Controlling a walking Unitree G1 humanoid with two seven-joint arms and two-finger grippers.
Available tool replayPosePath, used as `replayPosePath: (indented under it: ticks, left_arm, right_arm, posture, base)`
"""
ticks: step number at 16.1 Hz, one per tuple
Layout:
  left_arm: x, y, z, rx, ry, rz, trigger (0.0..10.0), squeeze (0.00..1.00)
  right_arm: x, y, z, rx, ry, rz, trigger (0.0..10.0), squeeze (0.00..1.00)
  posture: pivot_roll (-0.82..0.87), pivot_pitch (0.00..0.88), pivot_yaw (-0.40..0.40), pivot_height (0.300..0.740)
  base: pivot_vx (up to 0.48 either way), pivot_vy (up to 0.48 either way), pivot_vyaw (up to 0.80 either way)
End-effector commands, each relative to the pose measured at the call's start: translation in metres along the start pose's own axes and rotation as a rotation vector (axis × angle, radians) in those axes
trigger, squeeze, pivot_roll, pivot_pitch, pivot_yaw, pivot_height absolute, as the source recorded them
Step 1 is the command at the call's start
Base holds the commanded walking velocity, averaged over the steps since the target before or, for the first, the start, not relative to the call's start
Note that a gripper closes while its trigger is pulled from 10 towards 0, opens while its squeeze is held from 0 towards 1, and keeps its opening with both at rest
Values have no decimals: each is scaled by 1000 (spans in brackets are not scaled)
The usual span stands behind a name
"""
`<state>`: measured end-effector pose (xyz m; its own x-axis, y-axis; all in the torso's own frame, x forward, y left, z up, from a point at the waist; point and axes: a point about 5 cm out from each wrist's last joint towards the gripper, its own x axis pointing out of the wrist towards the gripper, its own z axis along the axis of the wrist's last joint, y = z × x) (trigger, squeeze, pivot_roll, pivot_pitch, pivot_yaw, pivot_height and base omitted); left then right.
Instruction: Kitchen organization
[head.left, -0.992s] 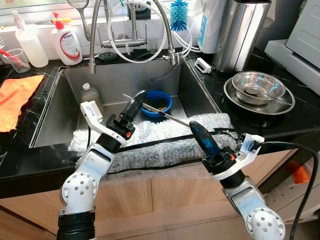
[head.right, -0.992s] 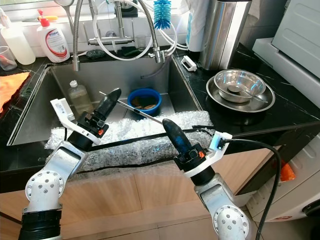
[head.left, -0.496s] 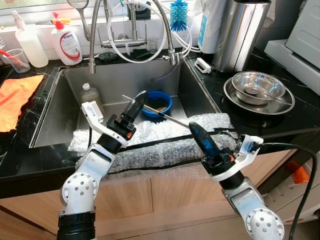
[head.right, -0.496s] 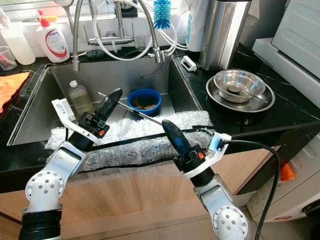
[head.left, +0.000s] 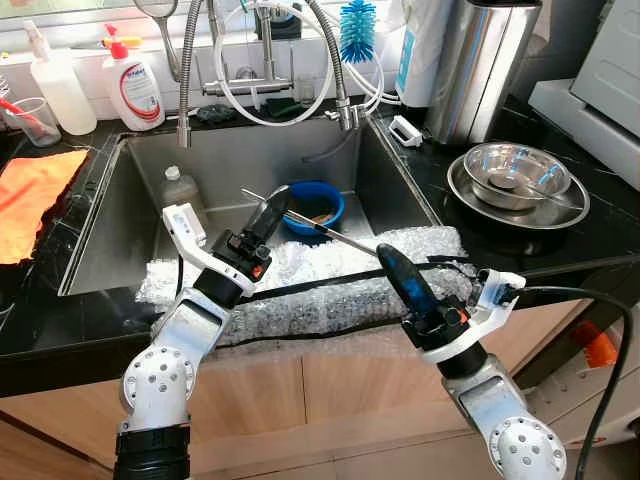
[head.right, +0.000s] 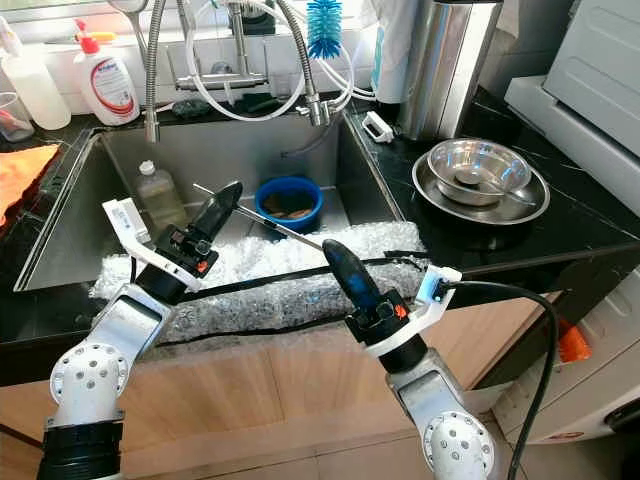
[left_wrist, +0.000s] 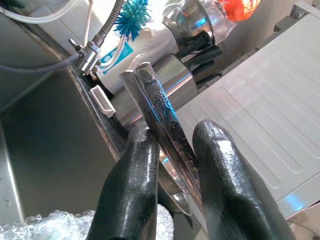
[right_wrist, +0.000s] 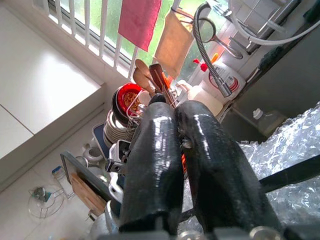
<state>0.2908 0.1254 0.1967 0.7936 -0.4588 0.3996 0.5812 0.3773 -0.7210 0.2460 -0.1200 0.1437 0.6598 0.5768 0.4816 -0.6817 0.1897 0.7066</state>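
My left gripper (head.left: 278, 198) hangs over the front of the sink (head.left: 120, 240), shut on thin metal utensils (head.left: 340, 237) that stick out level toward the right. In the left wrist view two engraved steel handles (left_wrist: 160, 105) lie pinched between the black fingers (left_wrist: 137, 165). My right gripper (head.left: 386, 257) is shut on the utensils' far end, raised above the counter's front edge. A blue bowl (head.left: 312, 207) with brown scraps sits in the sink behind them.
Bubble wrap (head.left: 320, 290) drapes over the sink's front edge. A small bottle (head.left: 180, 190) stands in the sink. Nested steel bowls (head.left: 517, 180) sit on the right counter, an orange cloth (head.left: 30, 200) on the left. Faucet hoses (head.left: 260, 70) and soap bottles (head.left: 132, 85) line the back.
The left gripper has barely moved. The right gripper has barely moved either.
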Motion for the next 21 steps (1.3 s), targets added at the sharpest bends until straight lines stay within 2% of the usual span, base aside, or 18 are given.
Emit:
replayPosePath:
  ticks: [1,5,6,7,9,11,14,15,17,18,20,21]
  left_arm:
    - [1,-4,2,1,-2,-17,0,0]
    - [0,-3,7,-8,-40,-5,0,0]
    - [-1,-2,9,-19,-52,-7,0,0]
    - [-1,-1,12,-28,-70,-1,0,0]
    - [0,1,19,-55,-121,12,0,0]
    - [0,2,31,-127,-212,15,0,0]
    - [-3,5,36,-141,-246,34,0,0]
    - [-4,7,43,-186,-305,47,0,0]
    - [-6,10,51,-213,-365,64,0,0]
    - [-5,13,56,-198,-404,100,0,0]
    - [-11,29,87,-124,-641,329,0,0]
    - [-13,31,92,-67,-656,372,0,0]
  right_arm:
    - [-1,-3,-1,-8,6,-23,10000,0]
    - [0,-5,-4,-19,16,-38,10000,0]
    - [-1,-6,-5,-21,22,-39,10000,310]
    - [-1,-8,-5,-23,21,-53,10000,1000]
    - [-1,-8,-4,-27,19,-56,10000,1000]
    - [0,-9,-3,-33,20,-60,10000,1000]
    - [1,-13,-4,-44,13,-85,10000,1000]
    - [1,-14,-4,-49,11,-93,10000,0]
    - [1,-14,-3,-56,16,-98,10000,0]
    - [1,-13,-2,-61,15,-100,10000,0]
    - [8,-18,12,-151,-54,-184,10000,0]
    - [12,-18,17,-191,-75,-215,10000,0]
  posture:
    - [10,0,29,740]
    - [10,0,29,740]
    - [6,0,30,740]
    - [6,0,29,740]
    - [6,0,29,740]
    - [8,0,26,740]
    - [7,0,26,740]
    - [7,0,25,740]
    - [7,0,24,740]
    - [5,0,21,740]
    - [11,0,15,740]
    - [11,0,16,740]
  base:
    - [0,0,0]
    - [0,0,0]
    - [0,0,0]
    - [0,0,0]
    - [0,0,0]
    - [0,0,0]
    - [0,0,0]
    - [0,0,0]
    - [0,0,0]
    - [0,0,0]
    - [0,0,0]
    - [0,0,0]
